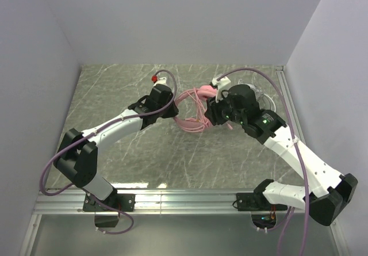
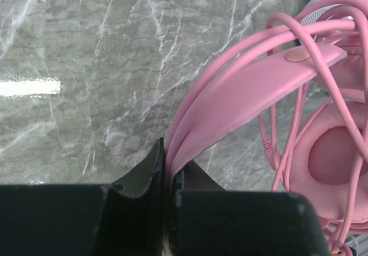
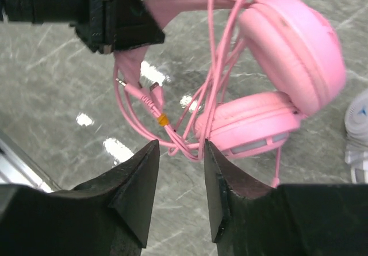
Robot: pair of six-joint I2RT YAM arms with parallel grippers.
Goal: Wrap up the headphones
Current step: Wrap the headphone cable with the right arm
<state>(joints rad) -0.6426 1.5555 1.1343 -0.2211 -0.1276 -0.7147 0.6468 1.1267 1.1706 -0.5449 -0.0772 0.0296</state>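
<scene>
Left wrist view: left gripper (image 2: 169,158) is clamped fully shut on the headband (image 2: 259,89) of the pink headphones (image 1: 192,112) — band pinched flat between the two fingers, no gap visible.

Right wrist view: right gripper (image 3: 180,146) is partly open. A loop of the pink cord (image 3: 198,103) dips between the fingertips but neither finger presses on it, so nothing is gripped.

Headset position: mid-table between the two grippers, over the marble-pattern table (image 1: 126,169). The headband end sits in the left gripper and both ear cups (image 3: 293,49) hang on the right arm's side, one cup above the other in the right wrist view. Cannot tell whether the lower cup touches the table.

Cord: several loose loops run over and around the headband and past the cups — loose, not a tight wrap. The plug end (image 3: 163,119), with a yellow band, hangs in the loops just above the right fingertips.

White-grey headset (image 3: 359,123): only an edge shows at the right border of the right wrist view, beside the pink cups and apart from both grippers.
</scene>
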